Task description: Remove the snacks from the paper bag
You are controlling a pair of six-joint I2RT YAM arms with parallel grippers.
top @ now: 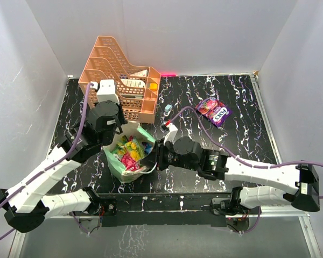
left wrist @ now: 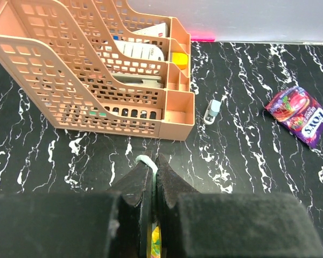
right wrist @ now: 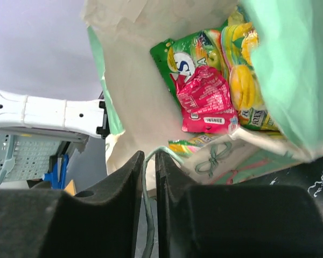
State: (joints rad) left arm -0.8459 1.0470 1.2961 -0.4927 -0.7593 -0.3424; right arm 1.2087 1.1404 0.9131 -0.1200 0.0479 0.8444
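The mint-green paper bag (top: pixel 114 164) stands open at the near middle of the table, between the two arms. Several snacks (top: pixel 130 151) lie inside it: a pink packet (right wrist: pixel 207 99), a green one (right wrist: pixel 185 54) and a yellow-green one (right wrist: pixel 247 80). My left gripper (top: pixel 123 130) is shut on the bag's thin far handle, which shows between its fingers (left wrist: pixel 149 166). My right gripper (top: pixel 151 160) is opening around the bag's thin handle (right wrist: pixel 146 177) at its near right rim (right wrist: pixel 149 157). A purple snack packet lies on the table at the back right, also in the left wrist view (left wrist: pixel 299 114).
An orange lattice tray rack (top: pixel 121 80) stands at the back left, just behind the bag, and shows in the left wrist view (left wrist: pixel 91 70). A small pale blue-white object (top: pixel 167 110) lies right of the rack (left wrist: pixel 212 110). White walls enclose the table.
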